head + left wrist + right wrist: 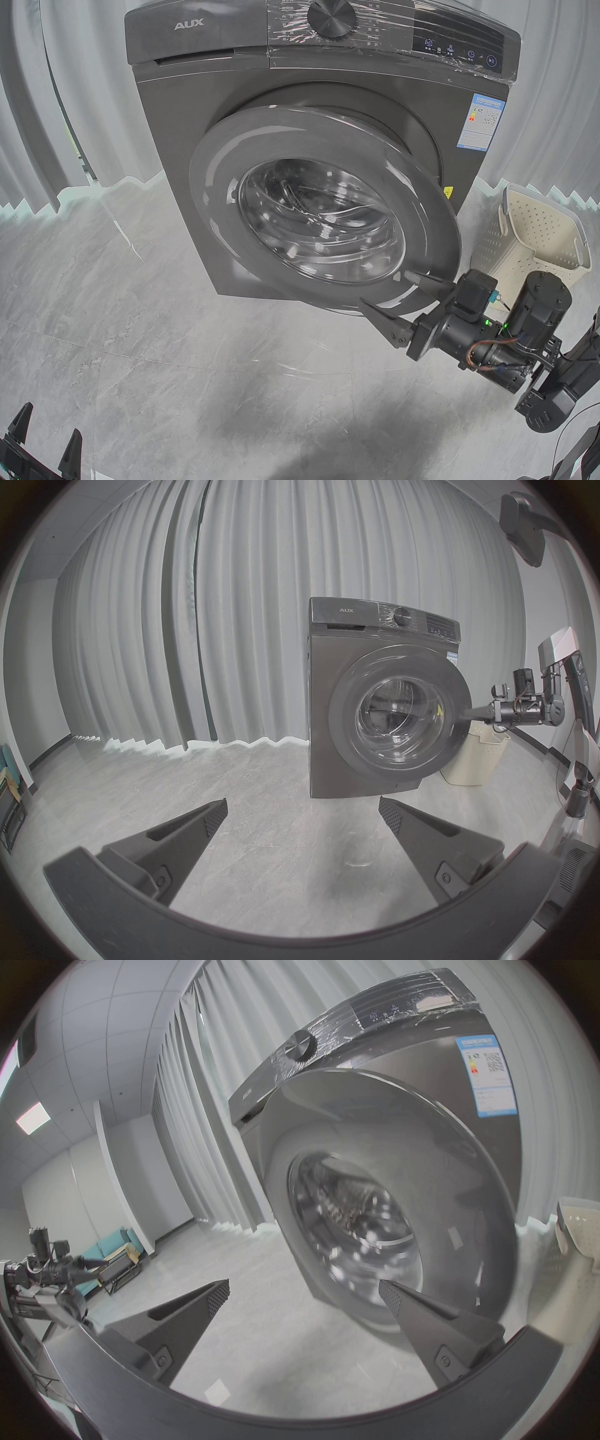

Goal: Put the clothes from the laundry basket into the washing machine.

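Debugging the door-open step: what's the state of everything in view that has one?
Round glass door of dark grey front-loading washing machine: ajar, standing partly out from the front.
Cream perforated plastic laundry basket: upright, beside the machine.
Right pincer: open, at the door's lower rim.
Left pincer: open, low, apart from the machine.

The robot faces 1 washing machine point(181, 187). The machine has 1 round door point(219, 162) with 1 glass window point(319, 219), and 1 control dial point(331, 17). Its front carries 2 stickers: 1 blue label point(480, 122) and 1 small yellow sticker point(447, 192). There is 1 laundry basket point(537, 240). There are 2 grippers, the left gripper point(50, 420) and the right gripper point(384, 289). Each has 2 fingers point(187, 836), 4 in all. The right wrist view takes in 1 teal sofa point(112, 1244).
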Controlling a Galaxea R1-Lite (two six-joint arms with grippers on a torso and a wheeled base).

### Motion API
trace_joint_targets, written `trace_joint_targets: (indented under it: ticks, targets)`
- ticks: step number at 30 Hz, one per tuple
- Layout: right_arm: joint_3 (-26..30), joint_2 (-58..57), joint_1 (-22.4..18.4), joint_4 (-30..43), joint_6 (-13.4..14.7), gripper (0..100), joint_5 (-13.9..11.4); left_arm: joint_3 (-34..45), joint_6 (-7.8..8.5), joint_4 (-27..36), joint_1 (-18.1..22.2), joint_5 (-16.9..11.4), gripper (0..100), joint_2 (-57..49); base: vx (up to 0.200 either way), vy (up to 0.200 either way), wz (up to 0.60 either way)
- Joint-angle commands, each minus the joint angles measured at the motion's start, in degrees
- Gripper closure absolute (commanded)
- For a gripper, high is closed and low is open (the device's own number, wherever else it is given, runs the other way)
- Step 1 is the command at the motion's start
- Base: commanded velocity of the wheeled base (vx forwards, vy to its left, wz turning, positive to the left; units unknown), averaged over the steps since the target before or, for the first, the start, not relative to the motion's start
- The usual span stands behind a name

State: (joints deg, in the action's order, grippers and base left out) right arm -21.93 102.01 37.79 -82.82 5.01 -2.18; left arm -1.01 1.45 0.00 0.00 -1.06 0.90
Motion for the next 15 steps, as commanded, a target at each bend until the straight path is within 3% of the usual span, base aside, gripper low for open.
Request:
trace_joint_targets:
  ticks: [1,13,15]
  targets:
    - [-7.16,3.63,-0.88,-1.46,0.09,0,0.51,1.01,-0.04,0.0,0.0,0.01,0,-0.64,0.2,0.0,0.0]
    - [-14.37,-0.41,-6.94,-2.26,-0.09,0,4.38,1.01,0.04,0.0,0.0,0.01,0,-0.64,0.2,0.0,0.0]
    - [-14.72,-0.94,-8.17,-1.99,-0.09,0,4.64,1.01,0.04,0.0,0.0,0.01,0,-0.64,0.0,0.0,0.0]
